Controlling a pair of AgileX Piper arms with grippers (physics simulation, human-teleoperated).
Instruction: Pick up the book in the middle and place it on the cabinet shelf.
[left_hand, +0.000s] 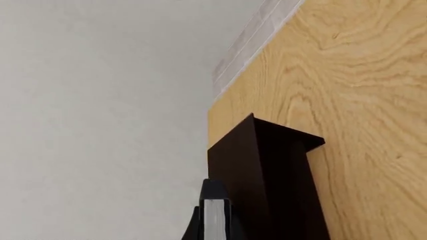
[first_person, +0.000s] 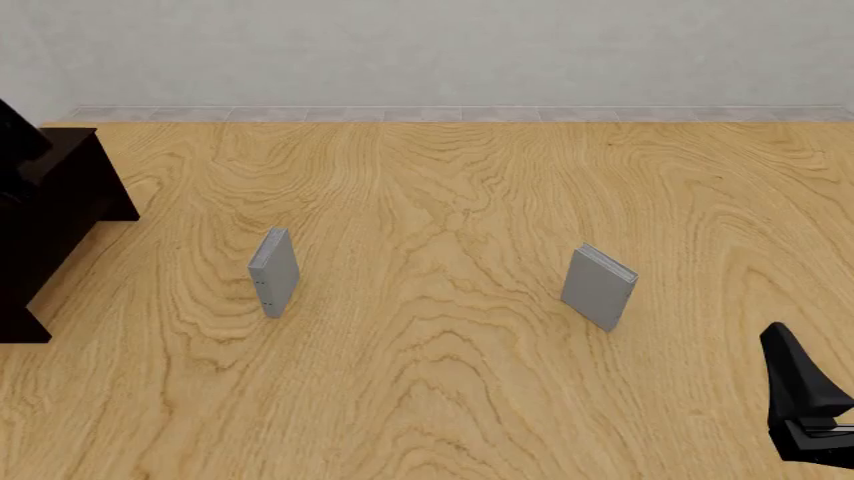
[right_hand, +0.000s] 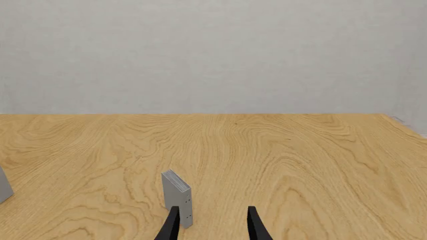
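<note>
The book (left_hand: 215, 218), black-covered with white page edges, shows edge-on in the left wrist view, and my left gripper (left_hand: 213, 231) is shut on it, a dark finger on each side. Just beyond it stands the dark brown cabinet shelf (left_hand: 267, 170), its flat top board seen from an angle. In the front view the cabinet shelf (first_person: 54, 215) sits at the table's left edge, with a black shape (first_person: 14, 130) over it at the frame border; the book itself cannot be made out there. My right gripper (right_hand: 212, 227) is open and holds nothing, low at the near right (first_person: 790, 360).
Two thin light-grey books stand upright on the wooden table: one left of centre (first_person: 274, 272), one right of centre (first_person: 598, 287). The right one (right_hand: 177, 197) is just ahead of my right fingers. A grey wall backs the table's far edge (first_person: 427, 115).
</note>
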